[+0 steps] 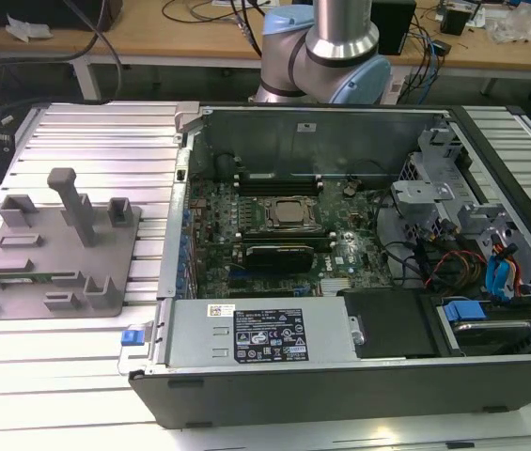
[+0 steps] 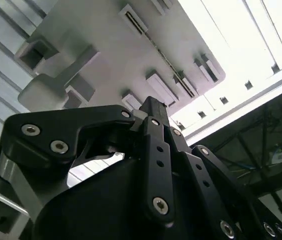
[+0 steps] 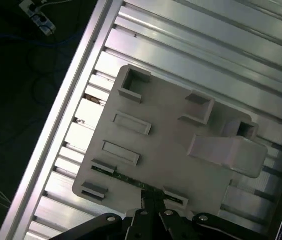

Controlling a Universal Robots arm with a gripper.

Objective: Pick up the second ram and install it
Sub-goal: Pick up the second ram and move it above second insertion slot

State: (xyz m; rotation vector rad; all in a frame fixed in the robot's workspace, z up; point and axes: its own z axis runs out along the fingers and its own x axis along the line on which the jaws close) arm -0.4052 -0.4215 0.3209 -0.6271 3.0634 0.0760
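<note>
There it was, the ram: a thin green line sunk in a long slot near 1 edge of the grey tray. The tray sat on the ribbed counter just beside the open case, on the exterior view's left. The end effector hung over the tray in the first wrist view with its fingers drawn together and nothing between them. Its tips lined up with the stick's mid-length but were clear of it, by my read. As a catch it looked light, thin and stiff, yet brittle under any twist, with smooth faces that might slip. The best hold seemed to be the 2 flat faces at mid-length, up near the exposed edge and off the contacts.
</note>
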